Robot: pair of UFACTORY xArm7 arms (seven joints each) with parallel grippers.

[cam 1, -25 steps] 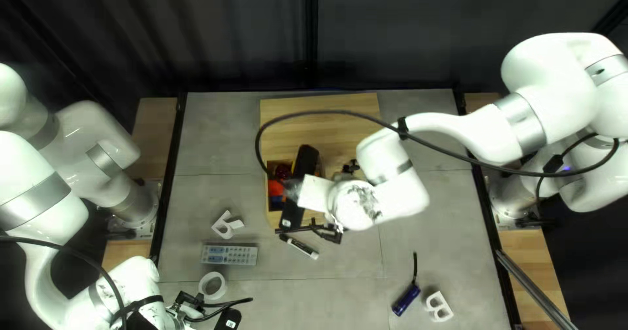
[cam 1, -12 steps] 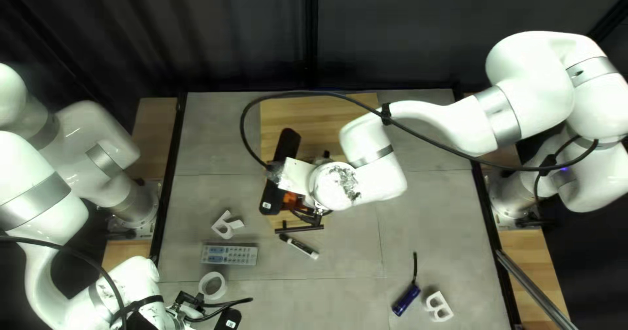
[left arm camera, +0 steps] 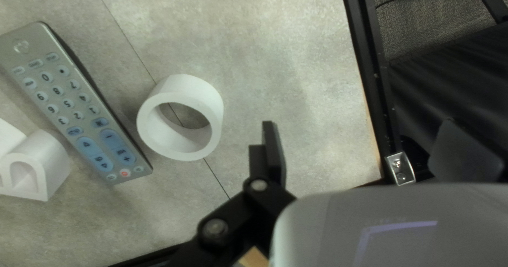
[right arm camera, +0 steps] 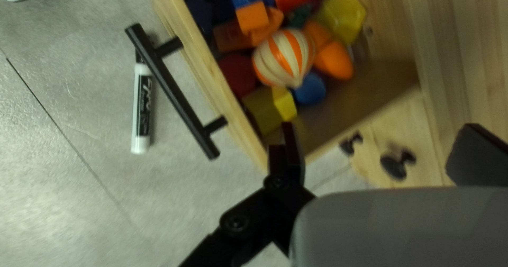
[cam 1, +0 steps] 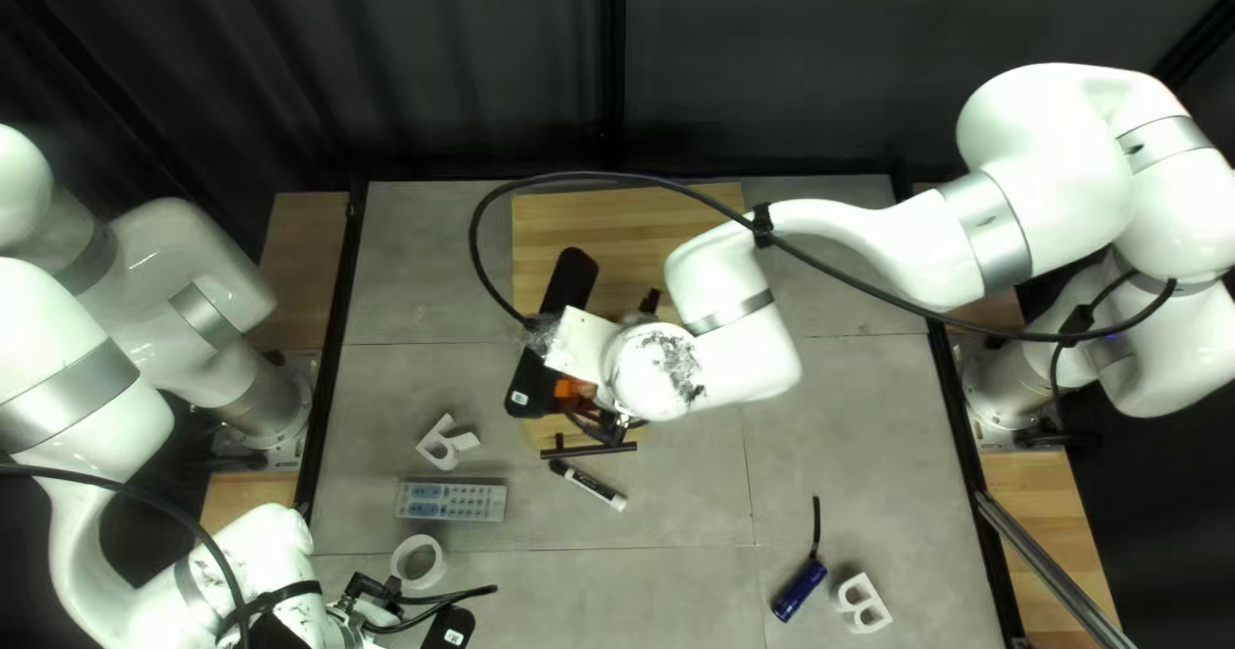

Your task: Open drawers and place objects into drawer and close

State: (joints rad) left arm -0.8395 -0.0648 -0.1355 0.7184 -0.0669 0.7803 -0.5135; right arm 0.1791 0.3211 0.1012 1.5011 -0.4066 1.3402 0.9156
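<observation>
Right gripper (right arm camera: 380,127), spread wide and empty, hangs above the open drawer (right arm camera: 212,79), the marker (right arm camera: 142,104) lying just past its black handle (right arm camera: 174,94).

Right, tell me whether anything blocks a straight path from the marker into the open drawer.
Yes: the black handle and wooden front wall stand between the marker and the drawer interior. Seen from above, the handle partly covers the marker's dark cap, so the marker probably needs sliding clear first.
</observation>
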